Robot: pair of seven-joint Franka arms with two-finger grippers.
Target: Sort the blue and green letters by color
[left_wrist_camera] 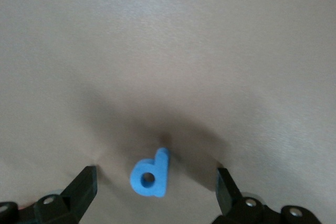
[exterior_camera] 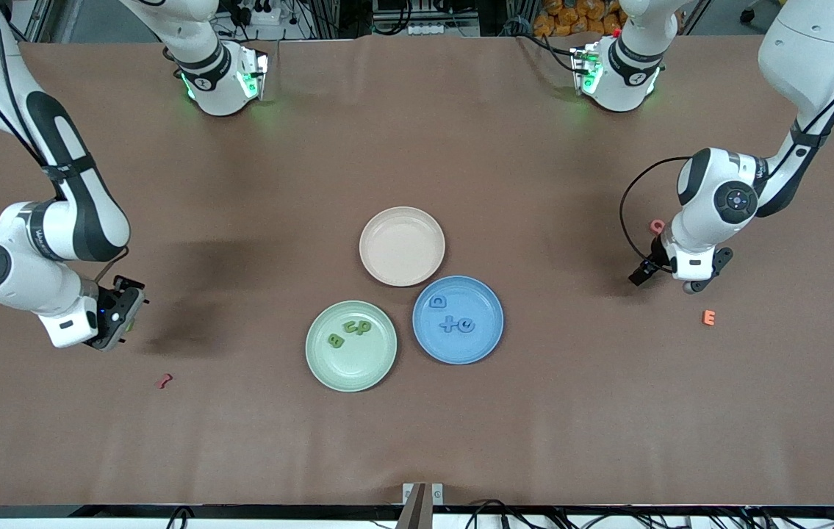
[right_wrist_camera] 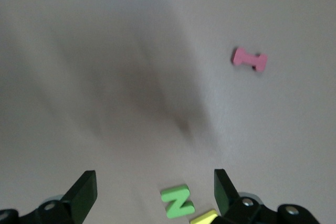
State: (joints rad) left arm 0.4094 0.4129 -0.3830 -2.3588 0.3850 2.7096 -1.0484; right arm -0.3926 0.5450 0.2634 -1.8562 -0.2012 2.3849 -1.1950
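Sorting looks mostly done: three green letters (exterior_camera: 349, 330) lie in the green plate (exterior_camera: 380, 366); three blue letters (exterior_camera: 450, 317) in the blue plate (exterior_camera: 486, 344); beige plate (exterior_camera: 402, 220) empty.

Left to do, by judgement: one blue and one green piece.

Left gripper (left_wrist_camera: 156, 182) low over the bench (exterior_camera: 417, 147) at the left arm's end; jaws wide apart, holding nothing; the blue d (left_wrist_camera: 151, 173) lies flat between them, roughly centred, touching neither; its stem, the long axis, runs away from the wrist, crosswise to the jaw gap, bowl toward one jaw.

Right gripper (right_wrist_camera: 155, 192) raised well above the bench at the right arm's end; jaws apart, empty; green N (right_wrist_camera: 178, 201) flat below, between them, nearer one jaw, slightly skewed; a yellow piece (right_wrist_camera: 206, 217) just beside it; pink piece (right_wrist_camera: 250, 59) well clear.
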